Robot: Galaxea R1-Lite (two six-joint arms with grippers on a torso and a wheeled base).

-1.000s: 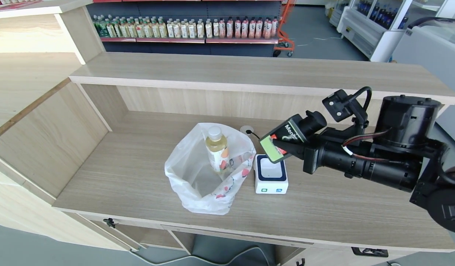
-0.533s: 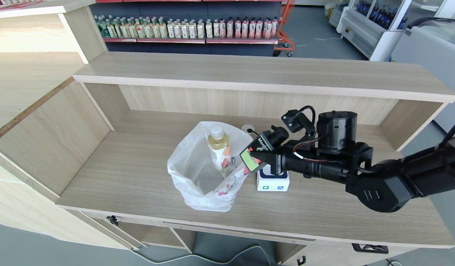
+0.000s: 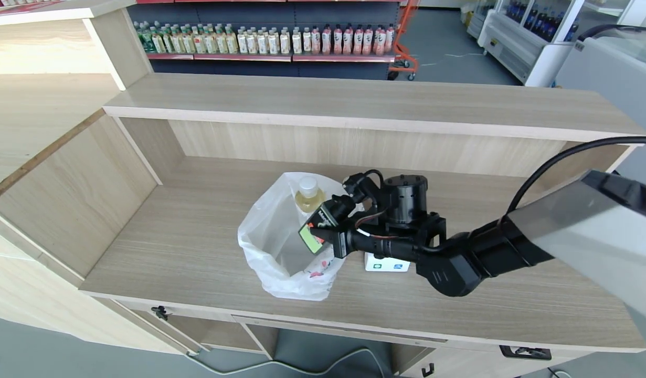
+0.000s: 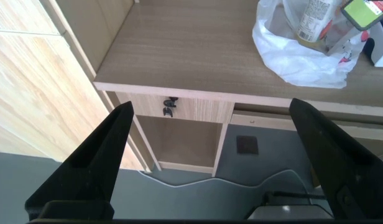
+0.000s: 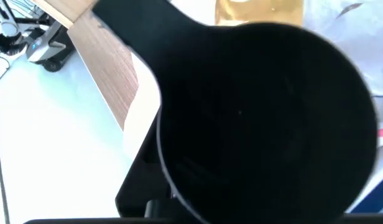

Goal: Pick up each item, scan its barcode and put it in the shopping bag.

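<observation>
Wood counter (image 3: 197,252), pack (image 3: 312,236) between right fingers (image 3: 337,206), over shopping bag (image 3: 262,247)

Three cameras, one shared bag

My head camera looks forward and down over the counter (image 3: 197,247). The left wrist one hangs well back off its front edge, and the right sits hard behind the held canister (image 3: 324,218) — all three catch the shopping bag (image 3: 265,247) and bottle (image 3: 308,195).
</observation>
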